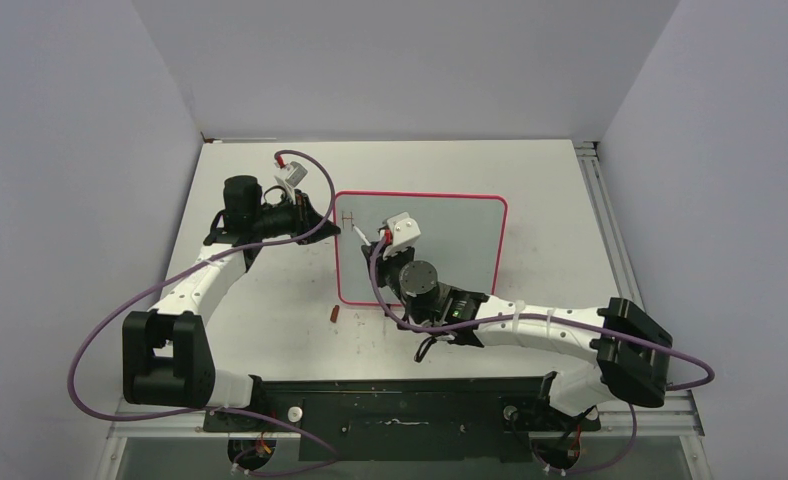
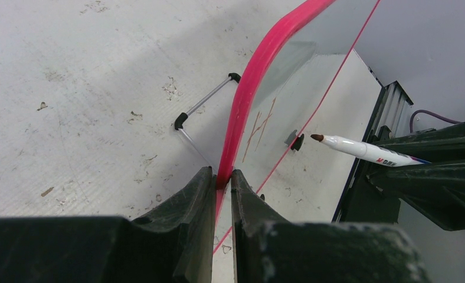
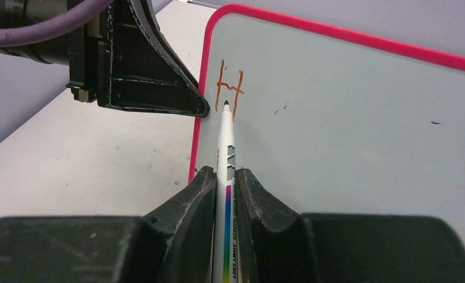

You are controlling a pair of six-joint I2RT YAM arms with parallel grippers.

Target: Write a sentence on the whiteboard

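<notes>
The whiteboard [image 1: 465, 240] stands at a slant on the table, white with a thin pink frame. My left gripper [image 2: 223, 177] is shut on the frame at the board's left edge [image 1: 336, 232]. My right gripper [image 3: 225, 174] is shut on a white marker [image 3: 225, 147] with a rainbow stripe, above the board's left part [image 1: 378, 240]. Of the sentence, a single reddish-brown letter H [image 3: 230, 88] shows near the top left corner. The marker's brown tip [image 3: 226, 105] is at the foot of the H; I cannot tell whether it touches. The marker [image 2: 366, 150] also shows in the left wrist view, to the right of the H [image 2: 258, 127].
A small red cap-like piece [image 1: 335, 313] lies on the table just below the board's lower left corner. A thin wire foot with black ends [image 2: 206, 103] sticks out beside the frame. Grey walls close in the table on three sides.
</notes>
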